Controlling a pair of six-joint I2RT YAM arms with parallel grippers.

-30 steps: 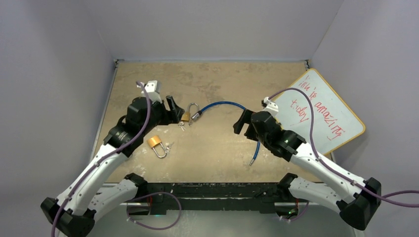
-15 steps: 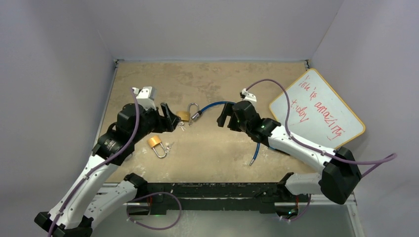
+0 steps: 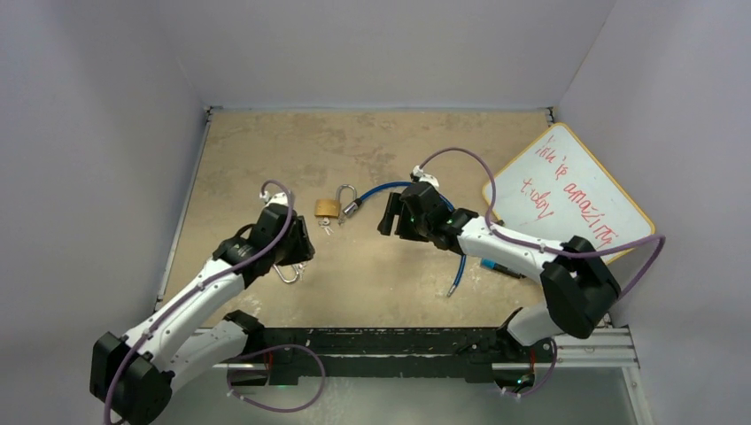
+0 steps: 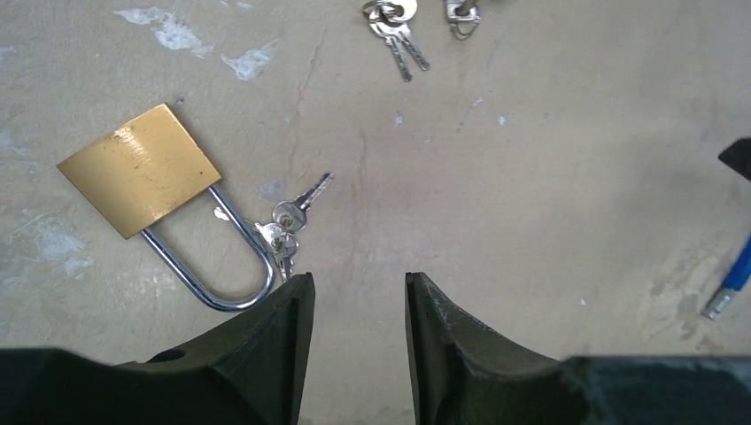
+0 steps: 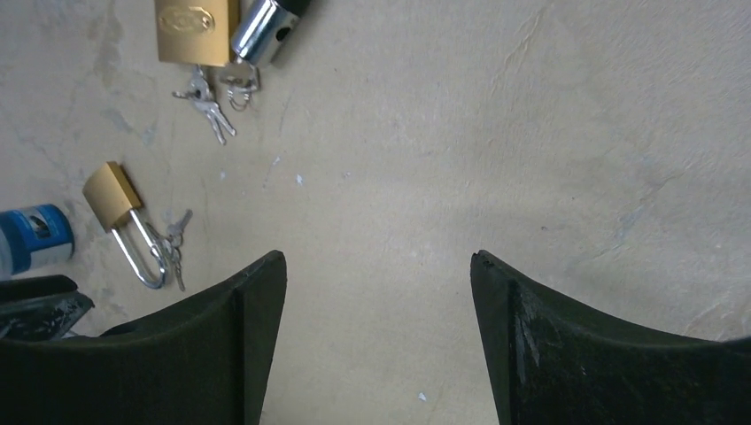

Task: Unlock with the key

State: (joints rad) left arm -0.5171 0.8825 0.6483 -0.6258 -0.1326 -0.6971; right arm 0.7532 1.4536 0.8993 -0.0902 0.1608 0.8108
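The sandy, scuffed worktop (image 3: 372,142) lies between grey walls. A whiteboard (image 3: 576,199) with red handwriting leans at its right edge. The writing is large enough to read, and the right arm (image 3: 522,252) crosses the board's lower corner. The left arm (image 3: 195,297) reaches in from the near left, and from above its wrist hides most of the smaller padlock.

A blue cable (image 3: 398,187) arcs across the middle of the worktop. Part of it runs under the right arm, and its free end (image 3: 453,288) comes out on the near side. Its other end, a metal sleeve (image 5: 261,31), lies against the larger padlock (image 3: 328,208). Whether the sleeve is hooked on that padlock's shackle (image 3: 346,192) I cannot tell.

The right fingers (image 5: 248,328) are spread wide and released, with only bare worktop between them, near the larger padlock but short of it. The left fingers (image 4: 274,345) stand apart with a narrow gap and grasp nothing.

The smaller padlock (image 4: 142,168) lies flat just beside the left fingers, both legs of its shackle meeting the brass body. A ring of small keys (image 4: 285,232) lies touching the bow of that shackle, right ahead of one fingertip. A second bunch of keys (image 5: 208,104) lies loose just beside the larger padlock; the left wrist view cuts it off at the top edge. Neither padlock's keyhole can be seen.
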